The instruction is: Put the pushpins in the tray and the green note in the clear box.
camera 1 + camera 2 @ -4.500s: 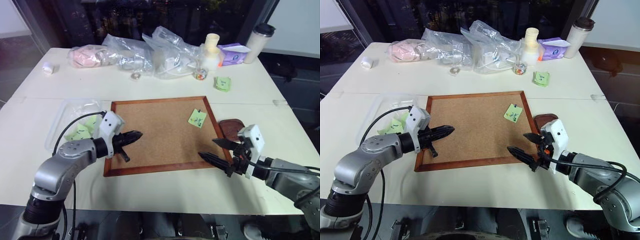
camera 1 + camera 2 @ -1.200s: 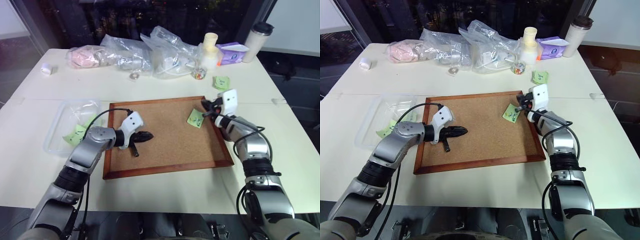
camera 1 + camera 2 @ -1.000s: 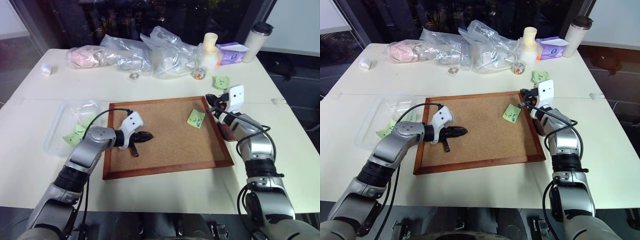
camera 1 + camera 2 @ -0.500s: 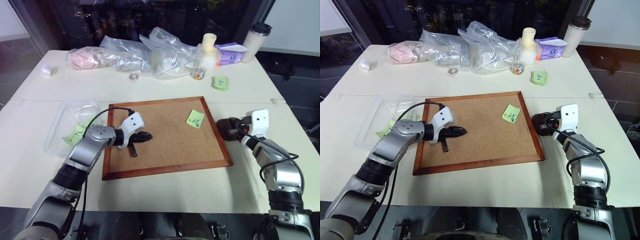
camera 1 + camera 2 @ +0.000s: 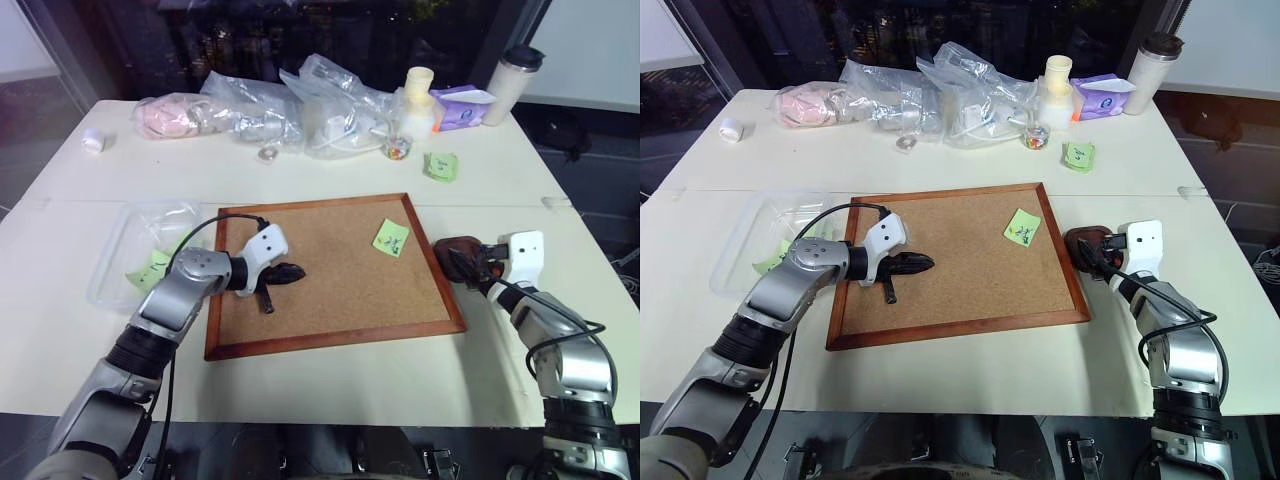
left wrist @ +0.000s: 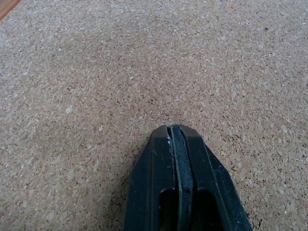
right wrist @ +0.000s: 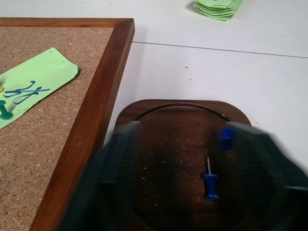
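Now we are opening right gripper [image 7: 192, 163] over tray [image 7: 159, 120]; blue pushpins [image 7: 210, 185] dropping in. Left gripper [image 5: 290, 272] staying shut, empty, on cork board [image 5: 340, 280]. Green note [image 5: 391, 238] waiting, a green and a yellow pin [image 7: 4, 111] holding it.

Grainy matt cork board [image 5: 330, 270], polished wood frame; smooth dark wooden tray [image 7: 178, 144]; paper green note [image 5: 391, 238]

Dark brown tray [image 7: 168, 144] with two blue pushpins [image 7: 211, 185] in it, light-green note [image 7: 33, 86] with dark blue scribbles, speckled tan cork board [image 5: 330, 265] in a reddish-brown frame, cream white table [image 5: 300, 385].
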Tool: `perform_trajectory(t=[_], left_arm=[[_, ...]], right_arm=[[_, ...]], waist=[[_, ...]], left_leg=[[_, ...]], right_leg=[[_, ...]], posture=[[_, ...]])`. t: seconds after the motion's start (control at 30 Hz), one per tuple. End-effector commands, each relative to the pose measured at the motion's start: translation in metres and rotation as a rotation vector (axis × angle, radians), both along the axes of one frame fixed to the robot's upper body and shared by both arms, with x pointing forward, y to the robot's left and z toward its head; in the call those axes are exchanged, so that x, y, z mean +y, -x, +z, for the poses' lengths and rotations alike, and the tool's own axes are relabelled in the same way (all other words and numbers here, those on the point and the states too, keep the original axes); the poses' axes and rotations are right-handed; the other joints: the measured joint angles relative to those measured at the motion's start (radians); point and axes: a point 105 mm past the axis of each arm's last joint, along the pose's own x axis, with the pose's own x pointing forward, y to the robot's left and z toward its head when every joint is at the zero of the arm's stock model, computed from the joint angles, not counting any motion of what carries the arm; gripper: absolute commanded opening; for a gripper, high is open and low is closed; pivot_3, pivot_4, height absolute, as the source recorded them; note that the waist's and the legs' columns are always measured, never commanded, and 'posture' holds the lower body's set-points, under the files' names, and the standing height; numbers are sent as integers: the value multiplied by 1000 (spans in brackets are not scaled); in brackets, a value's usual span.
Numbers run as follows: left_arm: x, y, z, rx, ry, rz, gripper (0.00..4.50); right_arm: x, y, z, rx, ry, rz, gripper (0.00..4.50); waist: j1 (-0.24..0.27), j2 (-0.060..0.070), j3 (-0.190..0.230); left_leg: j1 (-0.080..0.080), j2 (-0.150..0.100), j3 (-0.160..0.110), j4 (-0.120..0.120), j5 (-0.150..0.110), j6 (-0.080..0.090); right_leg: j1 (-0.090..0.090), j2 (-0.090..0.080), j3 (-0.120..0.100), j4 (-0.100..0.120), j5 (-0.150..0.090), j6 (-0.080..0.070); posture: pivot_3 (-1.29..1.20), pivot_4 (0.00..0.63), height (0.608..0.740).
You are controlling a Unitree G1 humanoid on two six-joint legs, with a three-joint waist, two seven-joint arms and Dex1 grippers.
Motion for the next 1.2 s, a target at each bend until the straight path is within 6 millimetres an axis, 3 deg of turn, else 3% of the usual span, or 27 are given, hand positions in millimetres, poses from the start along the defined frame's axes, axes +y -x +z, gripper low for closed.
perform_trajectory(t=[0.03,0.3,0.43,0.67,0.93,1.07,1.2], left_arm=[[12,1,-19,58,-60,40,0],[12,2,-20,58,-59,41,0],[12,2,-21,57,-63,43,0],[12,1,-21,52,-65,44,0],[12,1,-21,50,-64,45,0],[12,1,-21,52,-64,40,0],[11,1,-21,52,-65,36,0]], right_arm=[[-3,1,23,-74,15,1,4467],[4,6,25,-64,-44,38,4467],[17,10,18,-5,-165,96,4467],[17,15,2,89,-17,122,4467],[16,12,31,-55,15,127,4467],[37,12,50,-138,-31,221,4467],[65,9,43,-111,-54,324,4467]], waist=[[0,0,0],[0,0,0],[0,0,0],[1,0,0],[2,0,0],[1,0,0],[2,0,0]], left_leg=[[0,0,0,0,0,0],[0,0,0,0,0,0],[0,0,0,0,0,0],[0,0,0,0,0,0],[0,0,0,0,0,0],[0,0,0,0,0,0],[0,0,-1,0,0,0]], right_leg=[[0,0,0,0,0,0],[0,0,0,0,0,0],[0,0,0,0,0,0],[0,0,0,0,0,0],[0,0,0,0,0,0],[0,0,0,0,0,0],[0,0,0,0,0,0]], posture=[[0,150,737],[0,150,737],[0,150,737],[0,150,737],[0,150,737],[0,150,737],[0,150,737]])
